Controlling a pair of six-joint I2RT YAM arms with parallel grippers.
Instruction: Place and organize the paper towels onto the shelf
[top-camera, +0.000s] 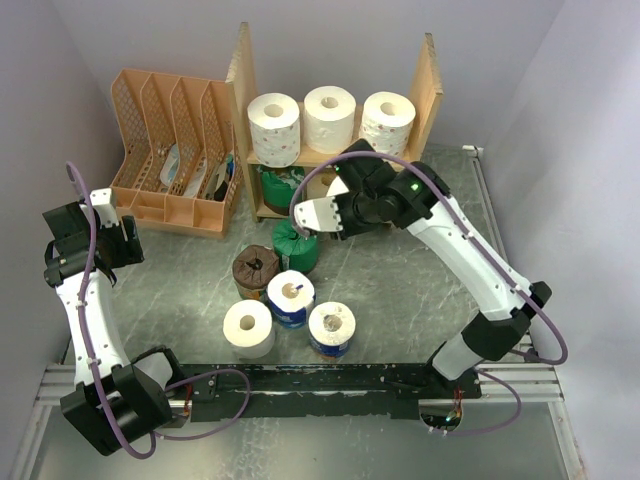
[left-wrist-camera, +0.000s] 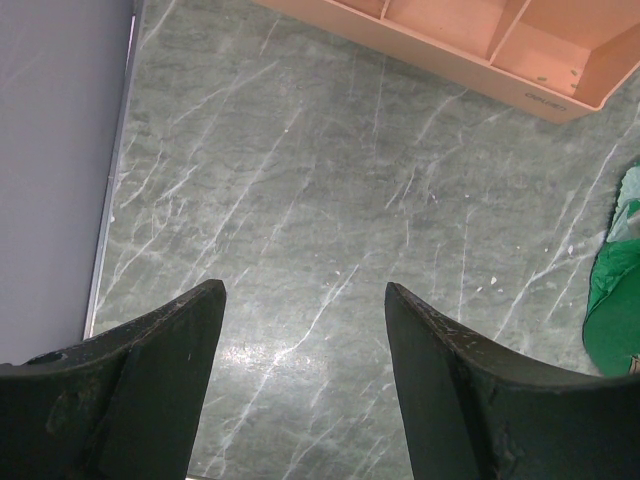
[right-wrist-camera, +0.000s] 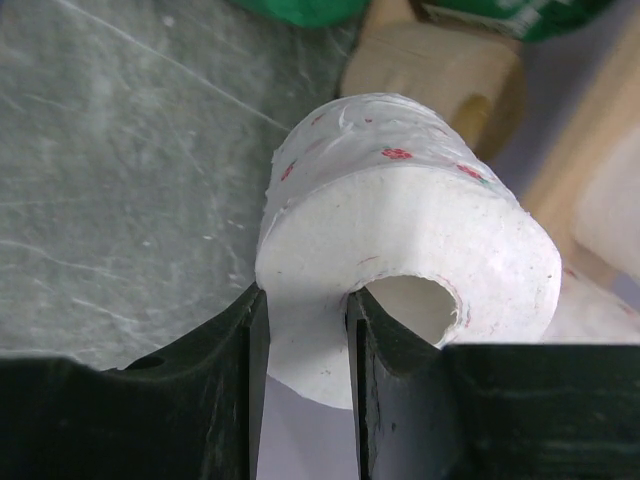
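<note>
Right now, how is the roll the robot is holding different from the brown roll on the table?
The held roll is white with tiny red specks; the brown roll is dark brown. The held roll is pinched by the right fingers, while the brown roll stands free on the table. The held roll's hole faces up at a tilt; the brown roll's faces up. Both are short rolls with a centre hole.

High rear overview, wrist views close above table (left-wrist-camera: 300, 200)
</note>
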